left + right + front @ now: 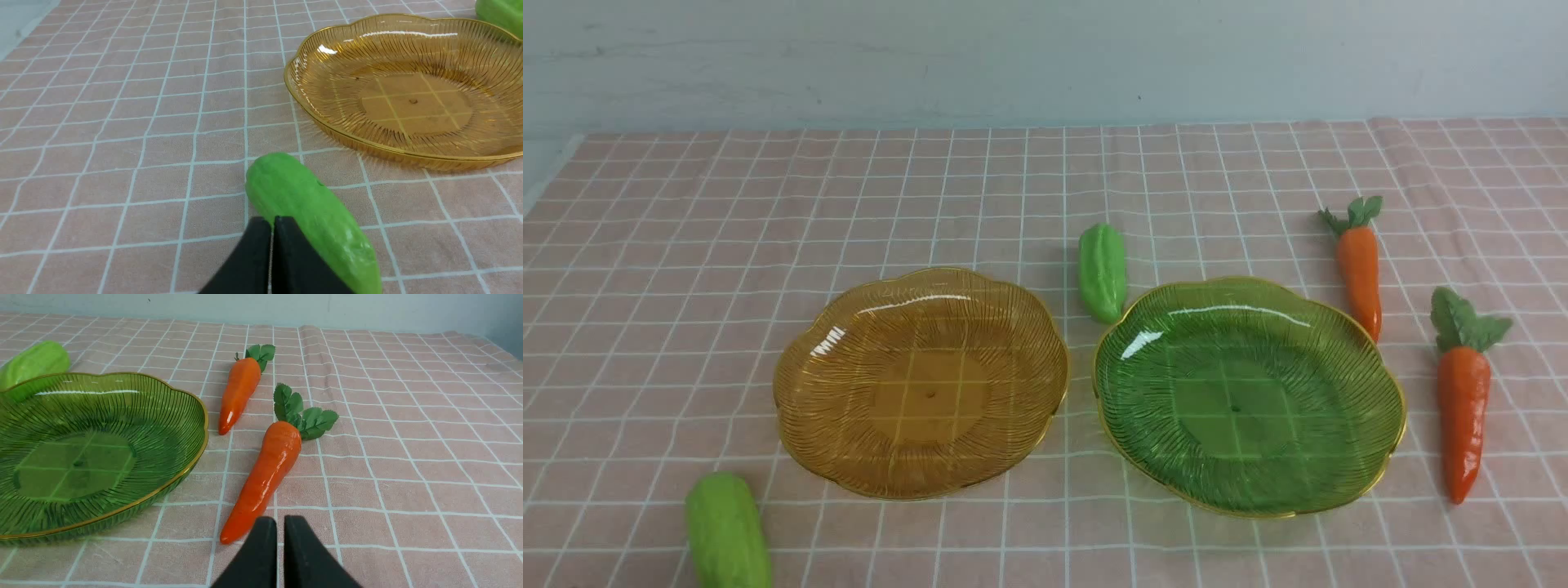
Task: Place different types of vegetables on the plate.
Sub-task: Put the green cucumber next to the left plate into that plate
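An amber plate [921,382] and a green plate [1248,395] sit side by side, both bare. One light green gourd [1102,272] lies behind them, between the two. A second gourd [727,532] lies at the front left; in the left wrist view this gourd [310,212] lies just past my left gripper [272,222], whose fingers are together. Two orange carrots [1361,261] [1462,400] lie right of the green plate. In the right wrist view my right gripper [280,522] is shut and empty, near the tip of the nearer carrot [265,477]. Neither gripper shows in the front view.
A pink checked cloth [686,245] covers the table, with a pale wall behind. The cloth's left edge shows at the far left [547,180]. The far carrot [239,390] and the green plate's rim [192,449] also show in the right wrist view.
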Tool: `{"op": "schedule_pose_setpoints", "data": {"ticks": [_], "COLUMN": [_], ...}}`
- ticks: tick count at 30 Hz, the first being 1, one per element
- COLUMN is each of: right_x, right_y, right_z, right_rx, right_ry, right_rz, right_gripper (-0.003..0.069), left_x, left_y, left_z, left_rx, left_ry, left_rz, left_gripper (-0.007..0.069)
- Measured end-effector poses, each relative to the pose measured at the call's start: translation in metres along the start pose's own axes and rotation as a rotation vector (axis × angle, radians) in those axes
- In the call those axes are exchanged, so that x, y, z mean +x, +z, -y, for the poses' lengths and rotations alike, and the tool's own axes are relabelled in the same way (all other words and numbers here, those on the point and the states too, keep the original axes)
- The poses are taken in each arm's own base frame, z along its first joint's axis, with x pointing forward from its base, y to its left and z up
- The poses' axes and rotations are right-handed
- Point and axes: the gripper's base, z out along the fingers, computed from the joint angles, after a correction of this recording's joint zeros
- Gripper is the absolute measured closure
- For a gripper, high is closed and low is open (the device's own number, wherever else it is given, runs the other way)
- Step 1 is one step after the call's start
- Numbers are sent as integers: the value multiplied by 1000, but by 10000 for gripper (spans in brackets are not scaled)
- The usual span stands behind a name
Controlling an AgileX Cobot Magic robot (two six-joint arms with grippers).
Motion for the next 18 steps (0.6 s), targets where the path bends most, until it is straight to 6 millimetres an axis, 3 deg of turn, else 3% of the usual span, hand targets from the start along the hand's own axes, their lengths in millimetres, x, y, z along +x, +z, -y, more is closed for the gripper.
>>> {"op": "schedule_pose_setpoints", "data": {"ticks": [12, 18], "right_x": [0, 0], "right_y": [0, 0], "right_z": [0, 0], "right_rx": [0, 0], "right_ry": [3, 3], "right_rz": [0, 0], "right_gripper": [636, 636], "left_x": [-1, -21], "left_y": [0, -3], "left_z": [0, 3], "left_rx": [-4, 76], "left_ry": [15, -336], "left_rz": [15, 232], "left_gripper": [628, 628]}}
